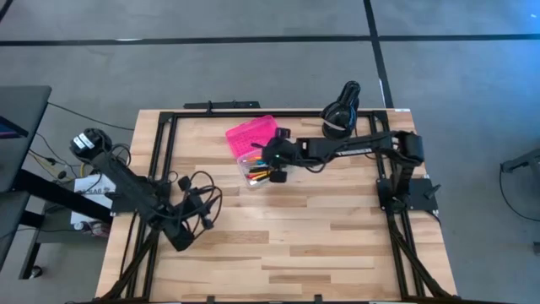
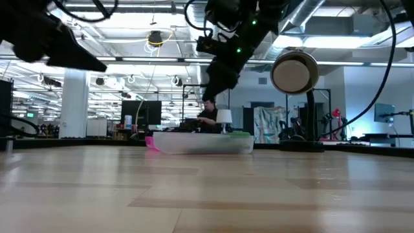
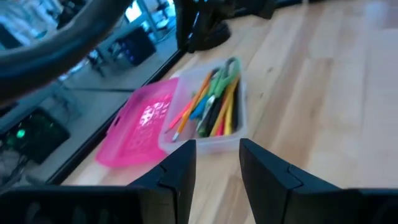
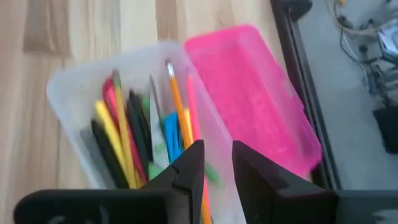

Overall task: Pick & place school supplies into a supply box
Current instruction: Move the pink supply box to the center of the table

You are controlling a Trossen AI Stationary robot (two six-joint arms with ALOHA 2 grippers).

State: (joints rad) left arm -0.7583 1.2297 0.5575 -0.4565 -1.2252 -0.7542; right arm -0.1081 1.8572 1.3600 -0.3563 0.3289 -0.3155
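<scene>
High view shows the left arm moving at the table's near-left, its left gripper (image 1: pixel 180 239) well above bare wood and well apart from the work; its own wrist camera shows the two fingers (image 3: pixel 180 163) standing apart with nothing between them, aimed across the table (image 1: pixel 321 228) at the box, which reads as a pose that keeps the lane free. Moving right, toward the far middle of the table lies the supply box (image 1: pixel 257 165), its pink lid (image 1: pixel 251 135) folded open flat on the far-left side so the clear base is open from above. The school supplies (image 4: pixel 134 137) lie bundled lengthwise in that base: yellow, black, green, blue, orange and pink sticks, with green scissor handles visible from the left wrist camera. None shows loose on the table, so the collecting looks close to finished. Directly above the base hangs the right gripper (image 1: pixel 277 160), reached in from the far-right post; its fingers (image 4: pixel 186 165) stand narrowly apart and empty, pointing down over the box's rim, a stance that suits a drop into the box. Farther right, a black rounded object (image 1: pixel 341 110) sits at the far edge.
</scene>
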